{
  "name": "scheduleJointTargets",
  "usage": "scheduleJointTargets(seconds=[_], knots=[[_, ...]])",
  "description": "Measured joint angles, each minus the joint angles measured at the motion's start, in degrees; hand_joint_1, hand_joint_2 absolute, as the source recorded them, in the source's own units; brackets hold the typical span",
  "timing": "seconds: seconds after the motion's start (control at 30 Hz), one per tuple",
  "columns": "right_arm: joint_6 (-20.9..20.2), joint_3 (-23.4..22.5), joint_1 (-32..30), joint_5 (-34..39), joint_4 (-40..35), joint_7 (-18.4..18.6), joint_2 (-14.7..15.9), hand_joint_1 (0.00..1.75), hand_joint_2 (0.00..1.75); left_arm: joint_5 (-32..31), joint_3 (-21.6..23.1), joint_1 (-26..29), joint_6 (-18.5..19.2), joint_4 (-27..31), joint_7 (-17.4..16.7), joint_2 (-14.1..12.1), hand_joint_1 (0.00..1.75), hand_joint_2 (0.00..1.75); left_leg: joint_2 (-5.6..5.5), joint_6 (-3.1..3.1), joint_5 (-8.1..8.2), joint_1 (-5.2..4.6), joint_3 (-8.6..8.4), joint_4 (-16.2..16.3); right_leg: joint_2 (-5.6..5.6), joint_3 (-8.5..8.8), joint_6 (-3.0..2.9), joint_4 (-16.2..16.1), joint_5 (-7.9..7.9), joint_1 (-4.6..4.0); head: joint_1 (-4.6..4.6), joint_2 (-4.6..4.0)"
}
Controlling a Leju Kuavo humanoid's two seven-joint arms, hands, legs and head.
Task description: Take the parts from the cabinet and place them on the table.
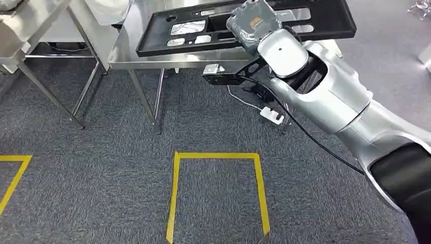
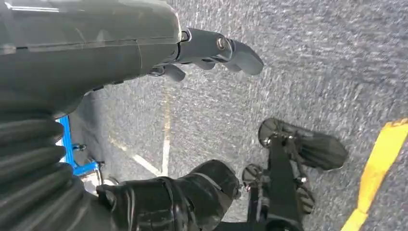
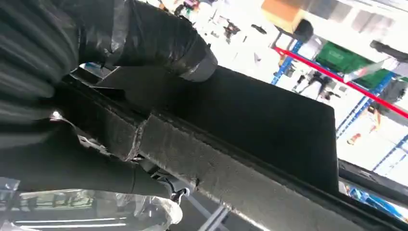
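Black panel point(image 1: 213, 25), long axis sideways, right hand point(image 1: 252, 24) gripping

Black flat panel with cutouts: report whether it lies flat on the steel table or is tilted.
Tilted. The black flat panel with cutouts slants above the steel table, gripped at one edge by the right hand.

**Silver arm, grey hands**

The right arm point(image 1: 325, 96) has glossy silver shells, a rounded white-silver wrist joint with a small dark dot, and a black section near the shoulder. A thin black cable point(image 1: 305, 133) runs along it. The right hand point(image 1: 252, 24) wears a grey cover with an orange marking. The left hand point(image 2: 96, 48) shows a grey ribbed cover and darker fingers point(image 2: 226, 50)
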State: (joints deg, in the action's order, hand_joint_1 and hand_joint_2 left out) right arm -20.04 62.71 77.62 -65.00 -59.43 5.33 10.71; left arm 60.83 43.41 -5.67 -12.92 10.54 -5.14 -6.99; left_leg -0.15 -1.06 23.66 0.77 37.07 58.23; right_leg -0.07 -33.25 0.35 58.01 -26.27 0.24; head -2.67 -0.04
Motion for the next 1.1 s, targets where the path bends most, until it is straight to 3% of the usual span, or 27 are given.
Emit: scheduleJointTargets(seconds=[0.1,0.17,0.2,0.27,0.3,0.33,0.37,0.43,0.47,0.5,0.6,0.67,0.7,0.77,0.8,0.83,0.87,0.9,0.97,1.0,1.1], knots=[[-0.1,0.0,-0.1,0.0,0.5,0.0,-0.3,1.61,1.75,-0.2,0.1,0.0,-0.2,0.0,0.0,0.0,0.00,1.75,-0.12,1.15,0.33,-0.15,0.13,0.4,-0.10,0.32,0.71,-0.4,-0.18,0.00,-0.06,0.00],[-0.3,-0.1,-0.1,0.0,0.6,0.1,-0.3,1.61,1.75,-0.4,0.1,0.2,-0.5,0.0,0.3,0.0,0.00,1.75,-0.14,1.79,0.32,0.31,-1.17,-0.7,-0.40,0.40,1.38,0.5,-0.89,0.13,0.01,0.00],[-0.4,-0.1,0.0,0.0,0.7,0.1,-0.3,1.61,1.75,-0.6,0.1,0.2,-0.5,0.0,0.3,0.0,0.00,1.75,-0.07,2.23,0.47,0.33,-1.55,-0.8,-0.20,-1.51,1.57,4.3,-2.48,0.14,0.24,0.00],[-0.5,-0.1,-0.2,0.0,0.7,0.1,-0.3,1.61,1.75,-0.6,0.2,0.0,-0.6,0.0,0.5,-0.1,0.00,1.75,-0.02,2.72,1.00,0.24,-1.98,-0.8,-0.13,-7.04,1.88,14.0,-5.62,0.34,0.37,0.00],[-0.7,-0.1,-0.6,0.0,0.8,0.1,-0.3,1.61,1.75,-0.7,0.2,0.0,-0.6,0.0,0.6,-0.1,0.00,1.75,-0.05,2.83,1.32,0.16,-2.32,-0.8,-0.12,-9.29,1.96,17.2,-6.07,0.35,0.31,0.00],[-0.8,-0.1,-1.1,0.0,0.9,0.1,-0.2,1.61,1.75,-0.7,0.3,0.0,-0.6,0.0,0.6,-0.1,0.00,1.75,-0.13,2.82,1.69,0.13,-2.71,-0.7,-0.11,-10.46,1.95,17.7,-5.02,0.34,0.40,0.00],[-0.9,-0.1,-1.3,0.1,1.1,0.1,-0.2,1.61,1.75,-0.7,0.3,0.1,-0.6,0.0,0.6,-0.1,0.00,1.75,-0.25,2.78,2.07,0.09,-3.14,-0.6,-0.11,-10.18,1.81,15.5,-2.80,0.33,0.40,0.00],[-1.2,-0.1,-1.1,0.1,1.1,0.2,-0.2,1.61,1.75,-0.7,0.3,0.2,-0.7,0.0,0.6,0.0,0.00,1.75,-0.30,2.53,2.91,0.06,-4.17,-0.5,-0.11,-6.65,1.34,5.9,3.25,0.27,0.37,0.00],[-1.3,-0.1,-1.1,0.1,1.1,0.3,-0.2,1.61,1.75,-0.7,0.3,0.2,-0.7,0.0,0.6,0.0,0.00,1.75,-0.32,2.31,3.37,0.06,-4.44,-0.5,-0.11,-4.88,1.03,1.2,5.15,0.20,0.42,0.00],[-1.4,-0.1,-0.8,0.1,1.1,0.4,-0.1,1.61,1.75,-0.8,0.3,0.1,-0.8,0.0,0.6,0.0,0.00,1.75,-0.41,1.85,3.84,-0.38,-4.47,-0.1,0.00,-3.51,0.89,-0.2,3.82,-0.21,0.37,0.00],[-1.5,-0.1,-0.9,0.2,1.0,0.5,-0.1,1.61,1.75,-0.8,0.4,0.0,-1.1,0.0,0.6,0.0,0.00,1.75,-0.42,1.02,4.15,-0.14,-4.89,-0.7,0.20,-3.64,-0.08,0.1,3.30,-0.40,0.29,0.00],[-1.4,-0.1,-0.9,0.2,1.0,0.5,0.0,1.61,1.75,-0.8,0.4,0.1,-1.2,0.0,0.6,-0.1,0.00,1.75,-0.16,0.33,4.89,0.03,-4.81,0.3,0.27,-2.59,-0.81,-0.6,3.21,0.12,0.26,0.00],[-1.4,-0.1,-0.8,0.2,1.0,0.6,0.0,1.61,1.75,-0.8,0.4,0.1,-1.3,0.0,0.6,-0.1,0.00,1.75,-0.13,0.08,5.97,-0.01,-3.57,2.9,0.22,-2.24,-1.26,-0.7,2.91,0.19,-0.20,0.00],[-1.4,-0.1,-1.0,0.2,1.1,0.5,0.0,1.61,1.75,-0.8,0.4,0.0,-1.3,0.0,0.6,-0.2,0.00,1.75,-0.14,-0.25,9.17,0.01,1.93,12.3,0.26,-1.52,-1.62,-0.7,2.22,0.12,-0.19,0.00],[-1.4,-0.1,-1.4,0.2,1.1,0.5,0.0,1.61,1.75,-0.8,0.4,0.1,-1.3,0.0,0.6,-0.2,0.00,1.75,-0.14,-0.34,9.88,0.00,4.84,16.5,0.29,-1.05,-1.68,-0.7,1.77,0.05,-0.26,0.00],[-1.4,-0.1,-1.7,0.2,1.1,0.5,0.0,1.61,1.75,-0.8,0.5,0.1,-1.3,0.0,0.6,-0.2,0.00,1.75,-0.14,-0.33,9.18,0.00,6.42,17.8,0.32,-0.55,-1.69,-0.7,1.37,-0.01,-0.19,0.00],[-1.4,-0.1,-1.9,0.2,1.1,0.5,0.0,1.61,1.75,-0.8,0.5,0.2,-1.3,0.0,0.5,-0.1,0.00,1.75,-0.13,-0.25,7.11,0.00,6.65,16.4,0.39,0.07,-1.65,-0.7,0.90,-0.08,-0.22,0.00],[-1.4,-0.1,-2.1,0.2,1.1,0.5,0.0,1.61,1.75,-0.8,0.5,0.3,-1.3,0.0,0.5,-0.1,0.00,1.75,-0.13,-0.03,3.95,-0.01,5.58,12.6,0.44,0.82,-1.58,-0.7,0.37,-0.12,-0.22,0.00],[-1.4,-0.1,-2.0,0.2,1.1,0.5,0.0,1.61,1.75,-0.8,0.5,0.3,-1.3,0.0,0.5,-0.2,0.00,1.75,-0.12,0.83,-2.40,-0.24,1.72,2.2,0.43,2.28,-1.35,-0.7,-0.71,-0.22,-0.22,0.00],[-1.4,-0.1,-1.9,0.2,1.1,0.5,0.1,1.61,1.75,-0.9,0.5,0.4,-1.4,0.0,0.5,-0.5,0.00,1.75,-0.07,1.29,-1.61,-0.78,0.16,0.3,0.50,2.56,-0.95,-0.7,-1.24,-0.52,-0.10,0.00],[-1.4,-0.1,-2.1,0.3,1.1,0.5,0.1,1.61,1.75,-1.2,0.5,0.2,-1.4,0.0,0.4,-0.5,0.00,1.75,-0.06,2.23,-0.79,-0.92,-0.40,-1.1,0.63,3.17,-0.02,-0.6,-1.04,-0.33,-0.13,0.00]])
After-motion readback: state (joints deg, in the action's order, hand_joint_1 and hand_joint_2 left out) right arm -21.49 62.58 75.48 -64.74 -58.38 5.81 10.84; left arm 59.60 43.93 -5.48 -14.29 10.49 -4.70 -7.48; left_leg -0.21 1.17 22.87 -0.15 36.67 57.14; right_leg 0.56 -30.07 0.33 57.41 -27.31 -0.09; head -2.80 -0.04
